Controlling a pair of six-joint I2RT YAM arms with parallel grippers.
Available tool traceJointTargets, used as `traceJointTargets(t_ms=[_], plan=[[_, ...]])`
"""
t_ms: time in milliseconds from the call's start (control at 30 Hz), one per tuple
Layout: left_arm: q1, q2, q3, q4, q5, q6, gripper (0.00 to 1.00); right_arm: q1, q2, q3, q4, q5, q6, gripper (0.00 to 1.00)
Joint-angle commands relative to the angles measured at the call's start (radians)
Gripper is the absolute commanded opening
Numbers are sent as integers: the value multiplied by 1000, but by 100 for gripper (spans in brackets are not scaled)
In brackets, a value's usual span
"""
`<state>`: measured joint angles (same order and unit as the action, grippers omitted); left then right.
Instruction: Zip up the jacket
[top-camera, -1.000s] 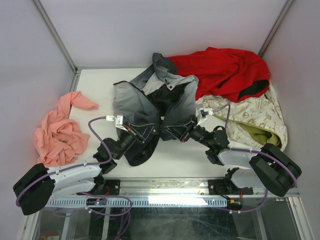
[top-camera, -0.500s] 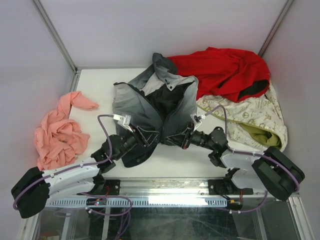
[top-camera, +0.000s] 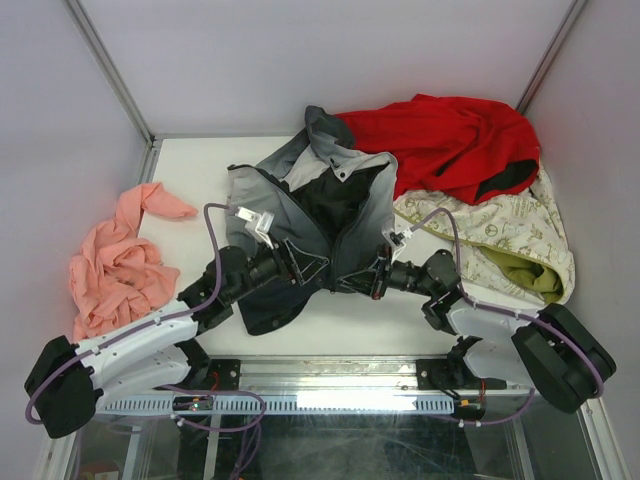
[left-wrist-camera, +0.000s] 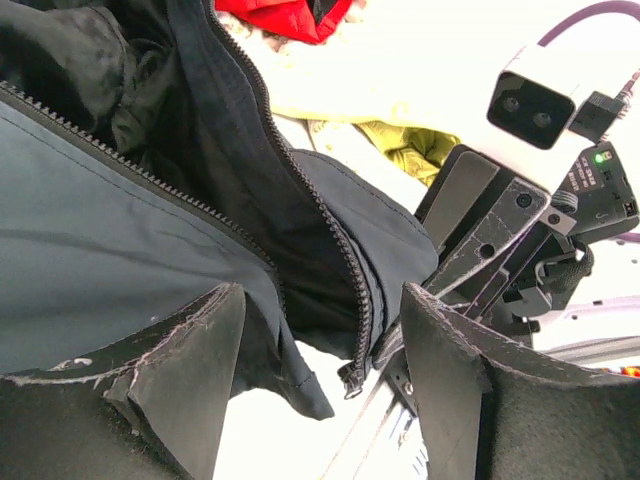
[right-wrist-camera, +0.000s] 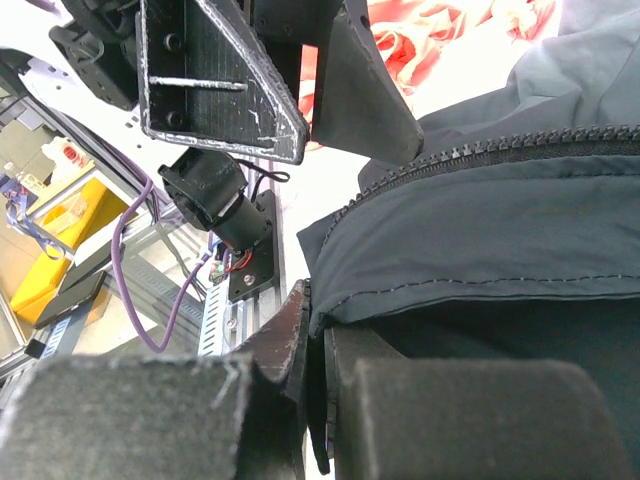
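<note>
The jacket (top-camera: 300, 215) lies open in the middle of the table, charcoal and light grey with a black lining. My left gripper (top-camera: 308, 266) is open at its lower front. In the left wrist view the left gripper (left-wrist-camera: 322, 300) straddles both zipper edges, and the zipper's lower end (left-wrist-camera: 352, 377) hangs between its fingers (left-wrist-camera: 190, 370), untouched. My right gripper (top-camera: 364, 279) is shut on the jacket's right bottom hem. The right wrist view shows this gripper (right-wrist-camera: 317, 305) pinching the hem corner of the jacket (right-wrist-camera: 480, 240).
A pink cloth (top-camera: 120, 260) lies bunched at the left. At the back right a red garment (top-camera: 450, 145) rests on a cream patterned cloth (top-camera: 505, 235). Both grippers sit close together above the middle of the table.
My left gripper has opened and let go of the jacket's left front, and has shifted right. My right gripper, still shut on the hem, has moved down.
</note>
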<state>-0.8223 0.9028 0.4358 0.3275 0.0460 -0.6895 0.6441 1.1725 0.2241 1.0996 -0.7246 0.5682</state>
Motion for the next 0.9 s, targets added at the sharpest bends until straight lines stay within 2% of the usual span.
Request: traceJointTargets(t_ms=[0, 133, 267, 433, 700, 867], plan=[[12, 21, 96, -63, 88, 14, 64, -15, -43, 6, 3, -35, -36, 0], [12, 13, 151, -137, 63, 50, 65, -31, -80, -3, -21, -37, -39, 0], [11, 62, 168, -75, 181, 41, 60, -36, -116, 3, -58, -41, -51, 0], [12, 165, 205, -44, 247, 27, 52, -38, -145, 9, -81, -41, -51, 0], [14, 246, 215, 55, 347, -18, 33, -38, -160, 10, -108, -41, -51, 0], [13, 265, 213, 72, 384, -35, 11, -38, -166, 13, -137, -41, -51, 0]])
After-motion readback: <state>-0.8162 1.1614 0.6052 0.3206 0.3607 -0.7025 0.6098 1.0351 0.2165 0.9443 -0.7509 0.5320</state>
